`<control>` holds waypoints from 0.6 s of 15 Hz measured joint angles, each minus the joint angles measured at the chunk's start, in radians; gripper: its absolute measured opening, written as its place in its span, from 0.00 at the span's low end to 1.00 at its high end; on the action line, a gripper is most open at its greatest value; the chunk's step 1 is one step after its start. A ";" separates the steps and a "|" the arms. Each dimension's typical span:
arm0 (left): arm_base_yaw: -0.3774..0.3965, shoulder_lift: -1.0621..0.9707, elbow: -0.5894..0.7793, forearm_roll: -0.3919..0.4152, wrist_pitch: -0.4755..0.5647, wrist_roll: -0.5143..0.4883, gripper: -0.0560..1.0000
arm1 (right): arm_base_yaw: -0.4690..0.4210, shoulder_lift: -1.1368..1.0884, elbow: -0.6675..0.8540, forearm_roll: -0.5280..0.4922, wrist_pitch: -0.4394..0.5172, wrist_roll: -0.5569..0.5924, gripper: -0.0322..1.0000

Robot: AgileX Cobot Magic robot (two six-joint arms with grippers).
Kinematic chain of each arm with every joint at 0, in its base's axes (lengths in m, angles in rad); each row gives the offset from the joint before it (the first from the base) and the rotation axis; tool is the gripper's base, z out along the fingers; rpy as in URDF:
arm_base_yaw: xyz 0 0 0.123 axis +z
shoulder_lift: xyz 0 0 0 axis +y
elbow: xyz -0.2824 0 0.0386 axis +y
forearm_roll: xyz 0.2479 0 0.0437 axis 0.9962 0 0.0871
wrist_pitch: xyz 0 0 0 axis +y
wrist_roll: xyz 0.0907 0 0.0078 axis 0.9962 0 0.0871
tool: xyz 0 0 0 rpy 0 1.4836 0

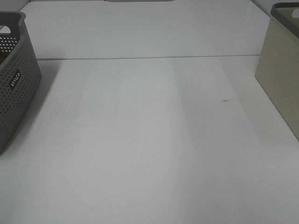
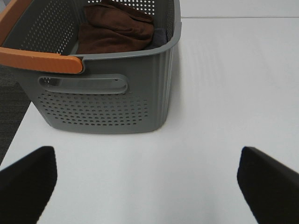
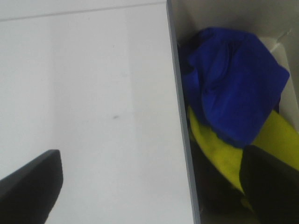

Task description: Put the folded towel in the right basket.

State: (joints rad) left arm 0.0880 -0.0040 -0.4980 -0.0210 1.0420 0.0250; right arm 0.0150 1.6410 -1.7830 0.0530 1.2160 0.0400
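Observation:
A blue towel (image 3: 233, 88) lies crumpled inside the beige right basket (image 3: 180, 116), on top of a yellow cloth (image 3: 217, 156). My right gripper (image 3: 149, 186) is open and empty above the basket's near wall, with one finger (image 3: 28, 186) over the table and the other over the basket's inside. A brown towel (image 2: 114, 30) lies in the grey perforated left basket (image 2: 107, 107). My left gripper (image 2: 149, 186) is open and empty, above the table just in front of that basket. Neither gripper shows in the exterior view.
In the exterior view the grey basket (image 1: 18, 93) stands at the left edge and the beige basket (image 1: 280, 70) at the right edge of the white table (image 1: 149, 140). The grey basket has an orange handle (image 2: 42, 58). A seam crosses the table at the back.

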 joint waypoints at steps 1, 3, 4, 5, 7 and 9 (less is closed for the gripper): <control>0.000 0.000 0.000 0.000 0.000 0.000 0.97 | 0.000 -0.087 0.112 0.001 0.000 0.002 0.98; 0.000 0.000 0.000 0.000 0.000 0.000 0.97 | 0.000 -0.325 0.370 0.003 -0.015 0.007 0.98; 0.000 0.000 0.000 0.000 0.000 0.000 0.97 | 0.000 -0.437 0.474 0.007 -0.024 0.007 0.98; 0.000 0.000 0.000 0.000 0.000 0.000 0.97 | 0.000 -0.547 0.573 0.007 -0.026 0.007 0.98; 0.000 0.000 0.000 0.000 0.000 0.000 0.97 | 0.000 -0.775 0.763 0.007 -0.032 0.007 0.98; 0.000 0.000 0.000 0.000 0.000 0.000 0.97 | 0.000 -0.940 0.887 -0.004 -0.046 -0.001 0.98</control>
State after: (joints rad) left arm 0.0880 -0.0040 -0.4980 -0.0210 1.0420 0.0250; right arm 0.0150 0.7010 -0.8960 0.0490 1.1700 0.0390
